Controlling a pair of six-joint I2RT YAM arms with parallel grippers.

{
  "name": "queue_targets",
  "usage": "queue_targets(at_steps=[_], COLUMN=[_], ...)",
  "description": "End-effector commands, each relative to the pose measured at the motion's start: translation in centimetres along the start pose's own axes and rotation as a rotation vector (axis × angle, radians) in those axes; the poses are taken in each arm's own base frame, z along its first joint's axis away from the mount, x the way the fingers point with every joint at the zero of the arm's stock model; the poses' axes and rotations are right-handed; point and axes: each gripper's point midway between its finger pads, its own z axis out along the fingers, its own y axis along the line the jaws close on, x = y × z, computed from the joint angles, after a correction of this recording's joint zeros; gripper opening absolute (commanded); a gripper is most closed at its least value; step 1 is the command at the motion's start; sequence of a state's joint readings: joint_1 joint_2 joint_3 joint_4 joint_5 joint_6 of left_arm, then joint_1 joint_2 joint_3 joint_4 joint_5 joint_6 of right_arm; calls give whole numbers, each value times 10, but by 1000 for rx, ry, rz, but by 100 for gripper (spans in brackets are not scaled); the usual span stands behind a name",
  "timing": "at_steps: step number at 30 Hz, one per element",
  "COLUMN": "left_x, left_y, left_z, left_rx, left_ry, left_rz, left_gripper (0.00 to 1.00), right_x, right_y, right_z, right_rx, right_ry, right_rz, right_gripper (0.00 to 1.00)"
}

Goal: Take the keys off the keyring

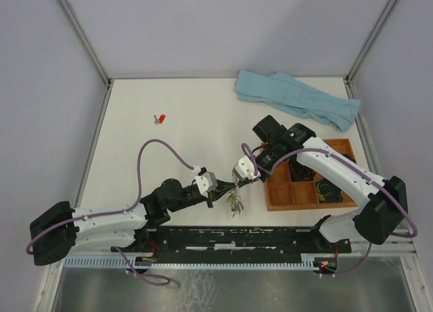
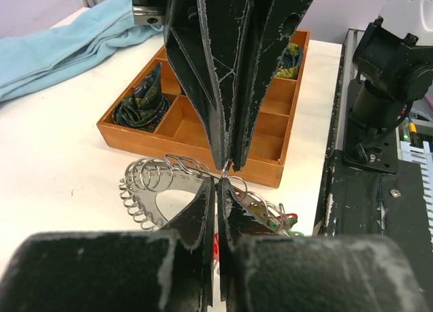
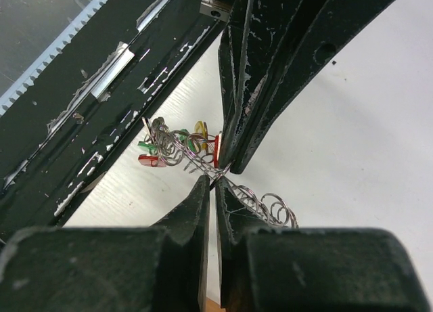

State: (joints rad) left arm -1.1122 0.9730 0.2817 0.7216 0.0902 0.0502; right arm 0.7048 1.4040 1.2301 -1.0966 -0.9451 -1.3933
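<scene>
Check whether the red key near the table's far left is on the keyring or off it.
Off. The red key lies alone on the table, well apart from the keyring held up beside the wooden tray.

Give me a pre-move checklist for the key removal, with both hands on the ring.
1. Grip of left hand on the keyring: ok, shut on it.
2. Grip of right hand on a loop opposite: ok, jaws almost together.
3. Ring clear of the table: ok; it hangs between the hands.
4. All keys off the ring: not ok; red, green and yellow heads hang on it.
5. Ring apart from the tray: ok.
</scene>
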Motion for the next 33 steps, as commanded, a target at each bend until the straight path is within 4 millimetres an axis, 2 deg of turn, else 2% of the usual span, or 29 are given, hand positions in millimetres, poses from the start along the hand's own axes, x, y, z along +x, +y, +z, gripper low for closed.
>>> queue_targets(at_steps=[1, 9, 14, 20, 23, 27, 31, 33], left_x=[-42, -50, -50, -57, -59, -65, -76, -82], left_y=[10, 12, 13, 10, 9, 8, 10, 10], left_z=[8, 9, 9, 10, 10, 10, 7, 2], left_rx=[-18, 2, 13, 37, 47, 57, 49, 42], left_ry=[-96, -50, -4, 17, 30, 32, -11, -58], left_rz=[-51, -75, -107, -130, -133, -138, -145, -151], left_gripper=[3, 3, 3, 3, 3, 3, 3, 8], right_x=[-15, -6, -7, -4, -2, -1, -8, -14], right_y=[-6, -27, -31, -35, -37, -37, -36, -38], right_z=[-1, -2, -3, -3, -4, -4, -5, -9], right_rx=[16, 96, 113, 131, 137, 134, 130, 138], right_ry=[-52, -16, -24, -17, -10, -4, -37, -79], right_rz=[24, 133, 160, 193, 204, 214, 217, 231], right_gripper=[12, 15, 20, 20, 17, 1, 1, 1])
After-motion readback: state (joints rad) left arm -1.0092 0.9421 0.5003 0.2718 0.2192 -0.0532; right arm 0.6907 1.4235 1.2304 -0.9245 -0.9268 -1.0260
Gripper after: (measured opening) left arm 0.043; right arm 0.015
